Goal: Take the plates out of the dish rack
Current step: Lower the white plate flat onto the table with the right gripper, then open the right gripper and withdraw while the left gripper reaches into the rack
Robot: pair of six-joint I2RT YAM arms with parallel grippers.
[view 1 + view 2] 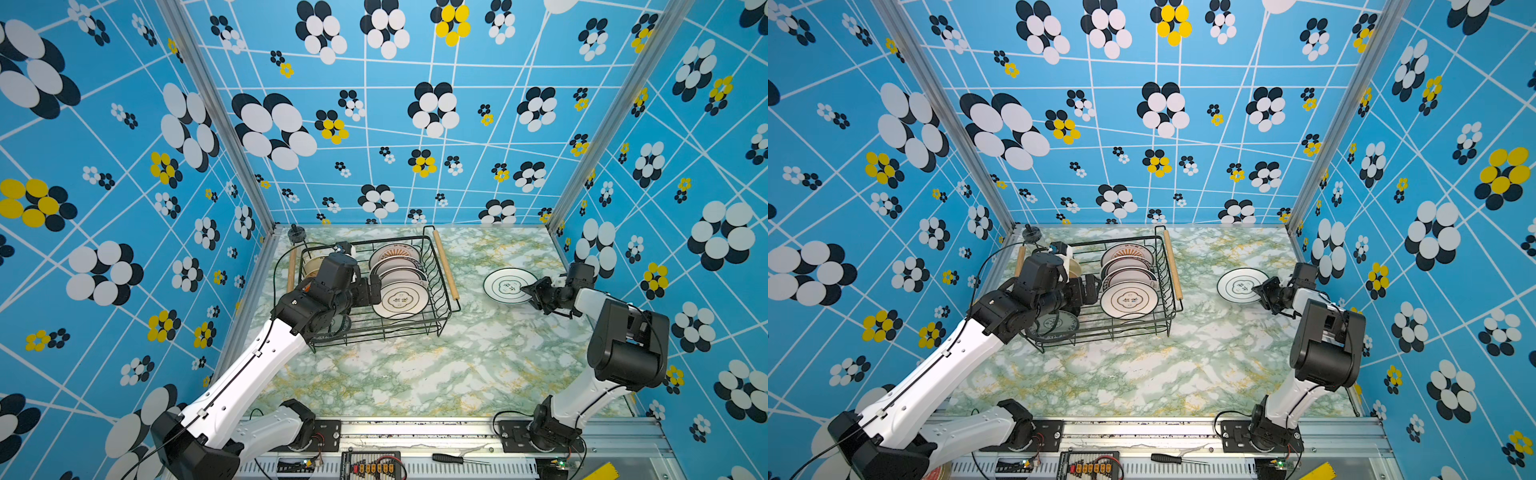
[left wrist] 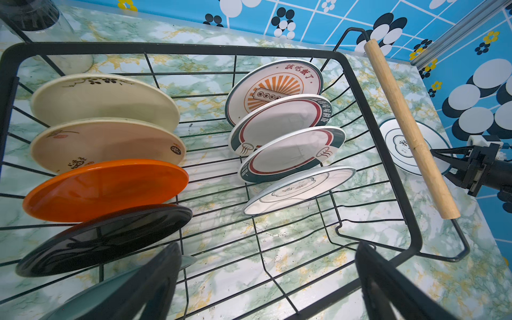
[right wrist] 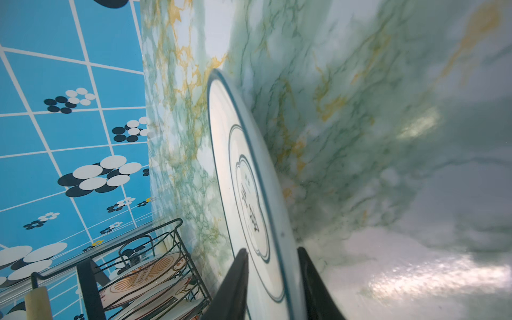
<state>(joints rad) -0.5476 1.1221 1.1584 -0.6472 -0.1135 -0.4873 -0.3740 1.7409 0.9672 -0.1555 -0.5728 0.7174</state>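
Note:
The black wire dish rack (image 1: 374,240) (image 2: 194,50) stands at the back left. One row in it holds several white printed plates (image 2: 277,83) (image 1: 401,299). The other row holds cream (image 2: 102,97), tan, orange (image 2: 105,188), black and blue-grey plates. My left gripper (image 1: 376,286) (image 2: 268,249) hangs open over the rack's bare middle with nothing between its fingers. A white dark-rimmed plate (image 1: 505,282) (image 3: 241,155) lies tilted on the table right of the rack. My right gripper (image 1: 524,289) (image 3: 272,250) straddles its near rim, jaws parted with slack around the rim.
Wooden rod handles (image 1: 444,266) stick out at both ends of the rack. A clear jar with a black lid (image 1: 296,235) stands in the back left corner. A screwdriver (image 1: 453,458) lies on the front rail. Patterned walls close in three sides.

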